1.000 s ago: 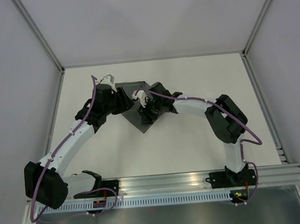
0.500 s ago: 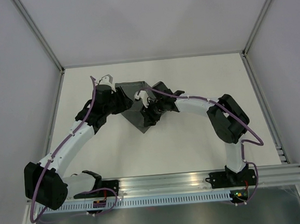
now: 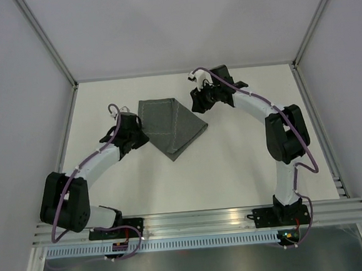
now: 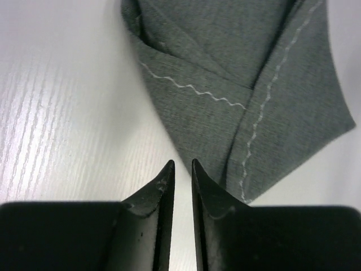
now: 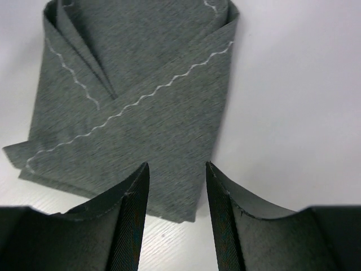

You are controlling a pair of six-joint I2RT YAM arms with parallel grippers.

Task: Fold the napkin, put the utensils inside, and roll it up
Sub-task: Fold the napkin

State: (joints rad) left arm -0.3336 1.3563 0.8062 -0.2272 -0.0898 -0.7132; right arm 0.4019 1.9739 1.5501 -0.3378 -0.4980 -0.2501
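The dark grey napkin (image 3: 171,125) lies folded into a wrapped wedge on the white table, its wavy stitched hems crossing on top. It also shows in the left wrist view (image 4: 237,84) and the right wrist view (image 5: 135,101). My left gripper (image 3: 145,139) sits just left of the napkin, its jaws closed to a thin slit with nothing between them (image 4: 182,164). My right gripper (image 3: 196,104) is open and empty by the napkin's far right edge, and the napkin's right corner shows between its fingers (image 5: 176,166). No teal utensils are in view.
The white table (image 3: 251,155) is enclosed by pale walls at the back and sides, with metal frame posts at the corners (image 3: 75,85). An aluminium rail (image 3: 200,220) with the arm bases runs along the near edge.
The left gripper has come down beside the napkin and closed to a thin slit, and the right has pulled back toward the far right. The napkin now lies uncovered and flat.
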